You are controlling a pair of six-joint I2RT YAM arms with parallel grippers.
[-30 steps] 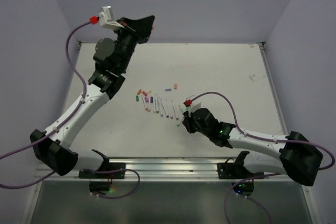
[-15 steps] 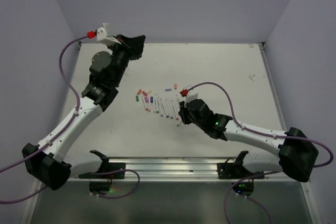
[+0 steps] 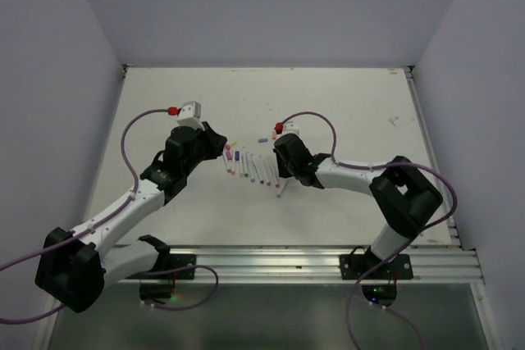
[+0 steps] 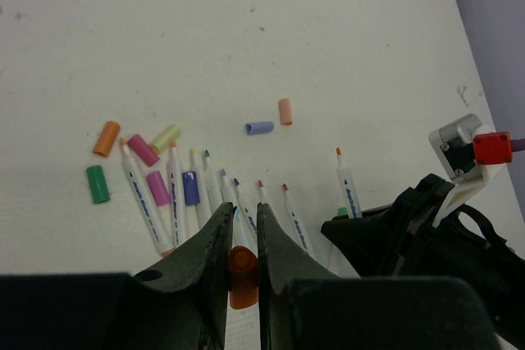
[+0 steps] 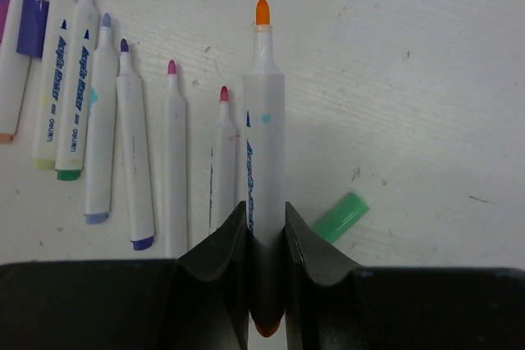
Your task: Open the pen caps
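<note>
Left jaws — clenched on orange pen cap (image 4: pixel 243 275), pinched between the tips. Right jaws — grasping orange-tipped pen barrel (image 5: pixel 264 120); green cap (image 5: pixel 340 216) just beside.

Row of pens (image 3: pixel 254 171) on table (image 3: pixel 353 104), loose caps (image 4: pixel 142 150) left of and behind it.

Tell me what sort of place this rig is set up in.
Probably a robot test cell, not a home or office: a white table boxed in by plain lilac walls, an aluminium rail along its near edge, and pens and loose caps laid out.
</note>
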